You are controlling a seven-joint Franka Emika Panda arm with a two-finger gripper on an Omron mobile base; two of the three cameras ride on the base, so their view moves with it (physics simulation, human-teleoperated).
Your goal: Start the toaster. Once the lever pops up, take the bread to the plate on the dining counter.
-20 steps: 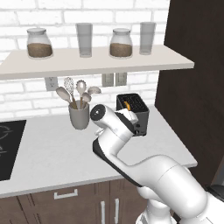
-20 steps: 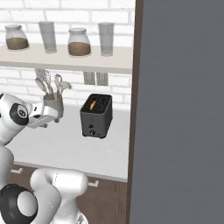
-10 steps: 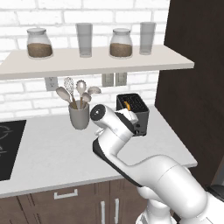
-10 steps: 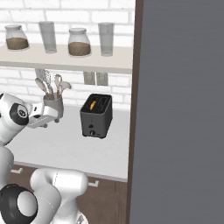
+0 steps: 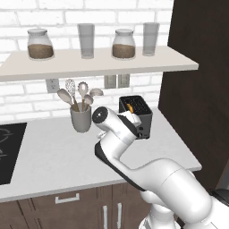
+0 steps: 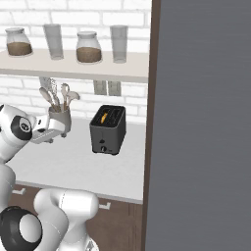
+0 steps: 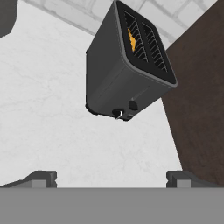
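On the white worktop (image 6: pixel 73 162), near the dark panel, sits the toaster (image 6: pixel 108 130), bread (image 7: pixel 131 38) down in one slot. My gripper (image 7: pixel 111 177) hangs short of it, jaws wide and empty. I judge the lever (image 7: pixel 133 105) small and stiff — press with one fingertip; the bread looks light, crumbly — pinch its crust.
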